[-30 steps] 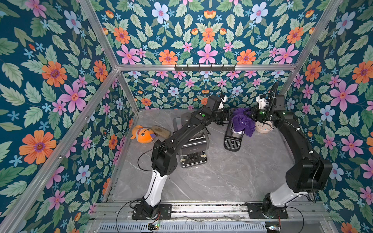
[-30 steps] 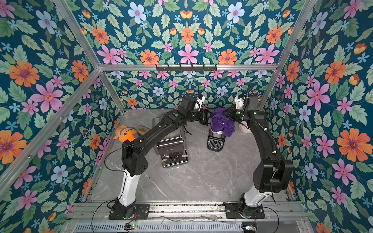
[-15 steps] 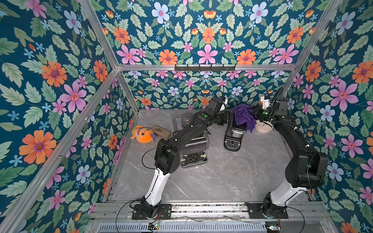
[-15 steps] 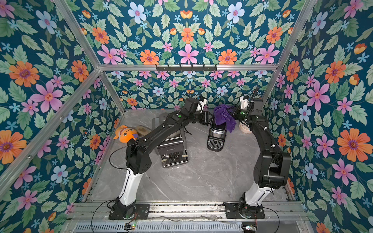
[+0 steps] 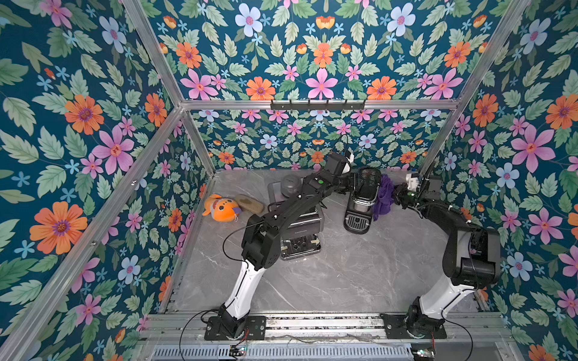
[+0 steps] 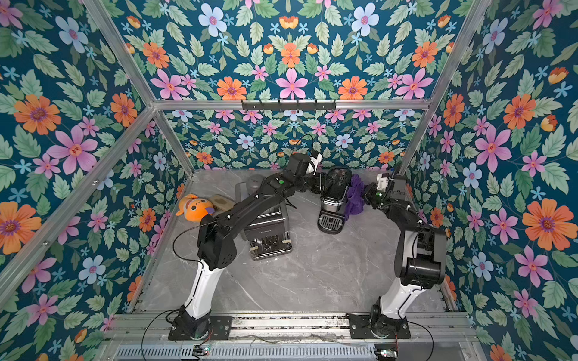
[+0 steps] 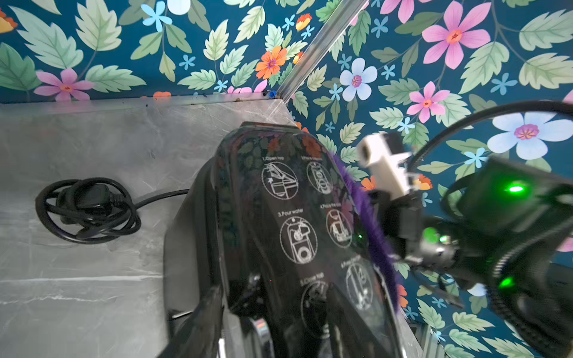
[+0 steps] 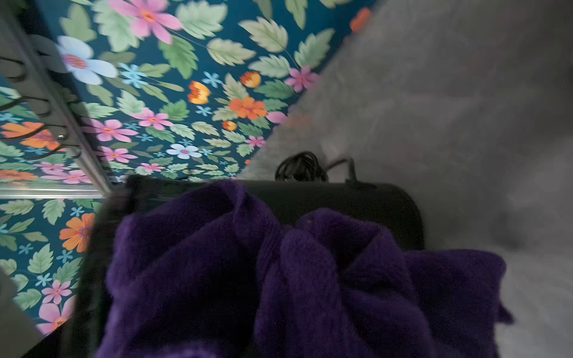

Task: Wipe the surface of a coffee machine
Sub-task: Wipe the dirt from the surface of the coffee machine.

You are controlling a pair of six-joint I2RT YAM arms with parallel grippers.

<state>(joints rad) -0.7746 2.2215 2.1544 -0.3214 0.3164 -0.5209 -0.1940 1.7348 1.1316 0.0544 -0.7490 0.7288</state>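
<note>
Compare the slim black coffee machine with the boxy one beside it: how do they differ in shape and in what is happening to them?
The slim coffee machine is narrow with a rounded glossy lid; the boxy coffee machine is wide and square-edged. The slim one has a purple cloth held against its side by the right gripper; the boxy one has no cloth on it. Both are dark and stand on the grey table.

The black-and-white left arm [image 5: 281, 215] stretches forward, its left gripper [image 5: 355, 185] with jaws spread in a clamp; the right arm [image 5: 438, 209] bends inward, its right gripper [image 5: 398, 197] pinched nearly together.
</note>
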